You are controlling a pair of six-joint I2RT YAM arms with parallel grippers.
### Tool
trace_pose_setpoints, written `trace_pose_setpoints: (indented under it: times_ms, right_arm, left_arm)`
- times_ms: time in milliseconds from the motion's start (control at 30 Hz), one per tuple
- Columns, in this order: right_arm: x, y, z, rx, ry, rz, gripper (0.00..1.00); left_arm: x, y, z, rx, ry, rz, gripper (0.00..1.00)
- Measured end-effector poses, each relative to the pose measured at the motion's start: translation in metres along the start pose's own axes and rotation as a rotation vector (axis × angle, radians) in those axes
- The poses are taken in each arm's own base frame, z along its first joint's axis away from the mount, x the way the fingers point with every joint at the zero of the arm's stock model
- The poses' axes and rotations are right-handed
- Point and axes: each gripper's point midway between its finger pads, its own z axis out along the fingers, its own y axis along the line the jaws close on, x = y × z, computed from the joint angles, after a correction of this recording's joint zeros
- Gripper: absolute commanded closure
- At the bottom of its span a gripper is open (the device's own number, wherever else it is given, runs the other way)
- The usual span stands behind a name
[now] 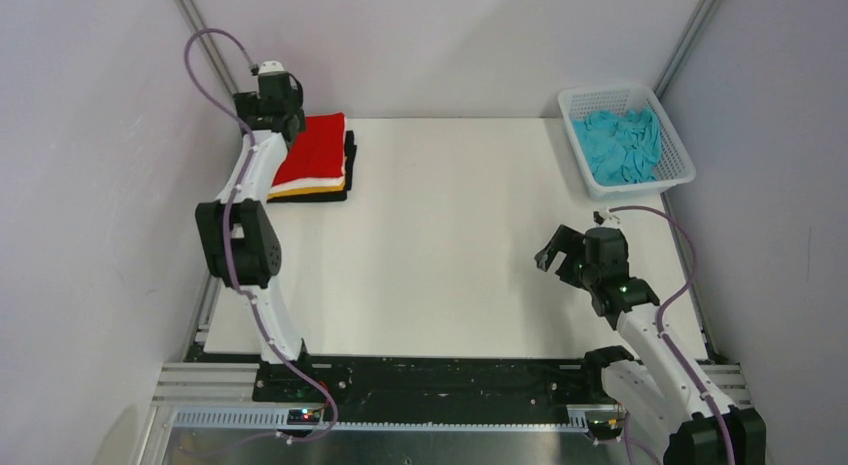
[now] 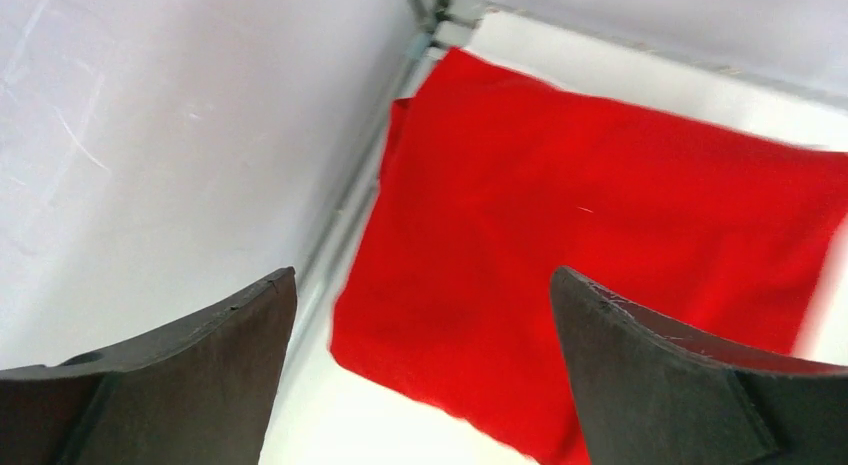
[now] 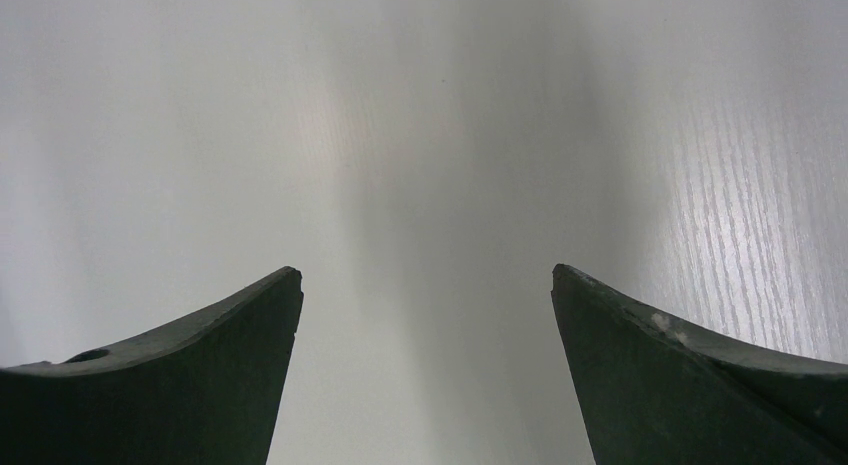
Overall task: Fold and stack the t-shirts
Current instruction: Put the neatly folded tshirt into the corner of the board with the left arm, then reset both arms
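Observation:
A folded stack of t-shirts lies at the table's far left: the red t-shirt (image 1: 316,148) on top, with the edges of the white one (image 1: 296,187), the yellow-orange one (image 1: 318,192) and the black one (image 1: 348,163) below it. My left gripper (image 1: 288,123) hovers over the stack's far left edge, open and empty. In the left wrist view the red t-shirt (image 2: 600,235) lies flat below the spread left gripper (image 2: 423,285). The turquoise t-shirt (image 1: 622,145) lies crumpled in the basket. My right gripper (image 1: 556,253) is open and empty above bare table, as the right wrist view (image 3: 427,285) shows.
A white plastic mesh basket (image 1: 682,167) stands at the far right corner. Grey walls close in the table (image 1: 450,235) on the left, back and right. A metal frame rail (image 2: 350,200) runs along the left edge next to the stack.

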Motion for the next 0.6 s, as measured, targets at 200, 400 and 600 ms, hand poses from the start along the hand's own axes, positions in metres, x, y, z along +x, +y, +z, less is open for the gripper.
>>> trace_pose_setpoints:
  times_ms: [200, 400, 600]
  right_arm:
    - [-0.005, 0.01, -0.011, -0.055, -0.032, -0.004, 0.0]
    - [0.025, 0.028, -0.015, -0.09, 0.042, -0.127, 0.0]
    - [0.035, 0.022, -0.016, -0.044, 0.057, -0.175, 0.01]
  left_arm:
    - [-0.027, -0.001, -0.086, 0.225, -0.088, -0.275, 0.0]
    - [-0.014, -0.042, -0.213, 0.415, -0.217, -0.35, 0.0]
    - [0.119, -0.099, -0.282, 0.644, -0.105, -0.253, 0.0]
